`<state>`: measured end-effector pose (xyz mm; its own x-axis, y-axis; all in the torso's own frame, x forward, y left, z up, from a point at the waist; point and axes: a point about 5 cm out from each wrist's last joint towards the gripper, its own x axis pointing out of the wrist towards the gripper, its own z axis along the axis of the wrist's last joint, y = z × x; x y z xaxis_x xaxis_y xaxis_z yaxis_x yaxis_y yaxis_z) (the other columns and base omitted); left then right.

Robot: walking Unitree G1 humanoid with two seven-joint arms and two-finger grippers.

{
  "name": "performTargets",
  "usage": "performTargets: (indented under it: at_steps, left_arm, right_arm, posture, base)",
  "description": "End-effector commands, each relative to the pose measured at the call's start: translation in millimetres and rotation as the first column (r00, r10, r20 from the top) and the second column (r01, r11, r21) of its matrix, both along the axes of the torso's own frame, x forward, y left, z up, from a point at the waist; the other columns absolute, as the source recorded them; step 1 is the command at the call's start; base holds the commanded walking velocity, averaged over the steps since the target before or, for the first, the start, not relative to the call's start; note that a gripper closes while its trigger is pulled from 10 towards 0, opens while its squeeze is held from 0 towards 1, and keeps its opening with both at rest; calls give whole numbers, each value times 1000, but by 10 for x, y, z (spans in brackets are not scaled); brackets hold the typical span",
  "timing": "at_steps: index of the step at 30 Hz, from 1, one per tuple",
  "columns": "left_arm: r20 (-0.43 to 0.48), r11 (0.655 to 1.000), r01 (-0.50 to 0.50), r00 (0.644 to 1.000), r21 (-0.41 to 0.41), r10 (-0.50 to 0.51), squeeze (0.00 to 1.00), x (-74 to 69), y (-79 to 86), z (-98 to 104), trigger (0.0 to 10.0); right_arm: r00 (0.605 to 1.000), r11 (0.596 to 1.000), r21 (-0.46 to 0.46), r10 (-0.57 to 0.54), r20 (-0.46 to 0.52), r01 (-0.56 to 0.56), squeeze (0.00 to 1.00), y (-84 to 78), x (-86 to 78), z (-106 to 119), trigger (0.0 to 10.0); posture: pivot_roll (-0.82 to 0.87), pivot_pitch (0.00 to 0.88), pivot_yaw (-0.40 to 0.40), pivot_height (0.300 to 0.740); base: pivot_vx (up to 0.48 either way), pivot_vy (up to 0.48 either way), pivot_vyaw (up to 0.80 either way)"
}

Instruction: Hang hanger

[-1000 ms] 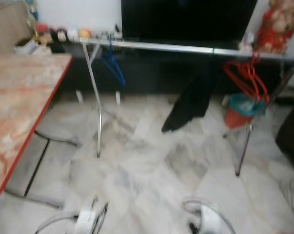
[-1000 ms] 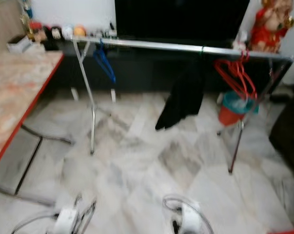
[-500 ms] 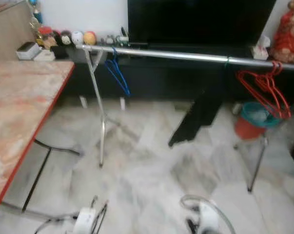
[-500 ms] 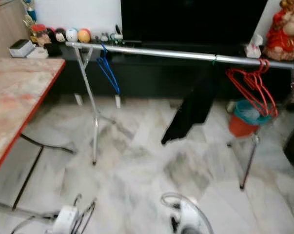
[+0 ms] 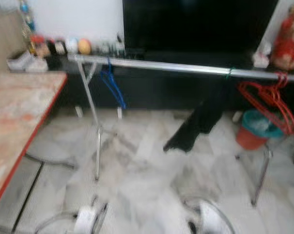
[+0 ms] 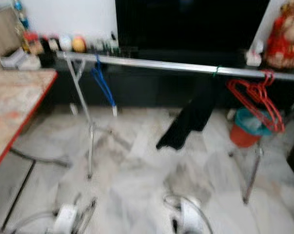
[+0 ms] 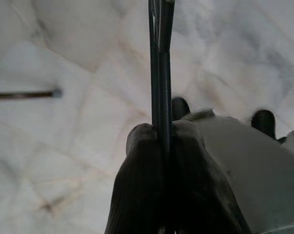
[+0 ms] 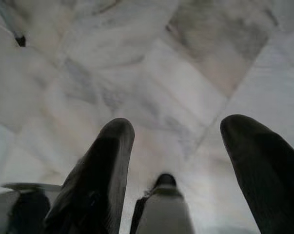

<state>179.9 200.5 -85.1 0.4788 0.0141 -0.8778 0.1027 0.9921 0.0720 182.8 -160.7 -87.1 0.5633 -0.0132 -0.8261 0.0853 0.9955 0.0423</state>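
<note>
A silver clothes rail (image 5: 186, 67) runs across the room ahead of me. On it hang a blue hanger (image 5: 112, 87) near its left end, a black garment (image 5: 200, 119) in the middle and several red hangers (image 5: 271, 100) at the right. My left gripper (image 7: 164, 134) is shut on a thin dark hanger (image 7: 159, 63), held low over the marble floor at the bottom left. My right gripper (image 8: 178, 129) is open above the floor with nothing between its fingers.
A marble-topped table with a red edge (image 5: 15, 122) stands at my left. Behind the rail are a dark TV (image 5: 195, 24), small ornaments (image 5: 64, 46) and a red figurine (image 5: 288, 36). A teal and orange bin (image 5: 254, 129) sits under the rail's right end.
The whole picture has shifted and blurred, so the camera has moved. The rail and the hangers on it keep their places. Both arms stay low.
</note>
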Motion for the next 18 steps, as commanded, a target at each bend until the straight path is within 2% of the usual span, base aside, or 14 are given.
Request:
performTargets:
  at_steps: [1, 18]
  left_arm:
    - [1, 1000, 13, 1000, -12, -13, 0, 25, -66, 2, 10000]
    - [1, 1000, 13, 1000, -11, -13, 0, 25, -65, 2, 10000]
  right_arm:
    - [1000, 999, -29, -23, -11, 23, 0, -126, -48, -14, 10000]
    - [999, 999, -32, -39, -10, 39, 0, -129, -52, -15, 10000]
  posture:
    - [-15, 0, 3, 740]
    - [-14, 0, 2, 740]
  base:
    - [322, 0, 0]
    - [324, 0, 0]
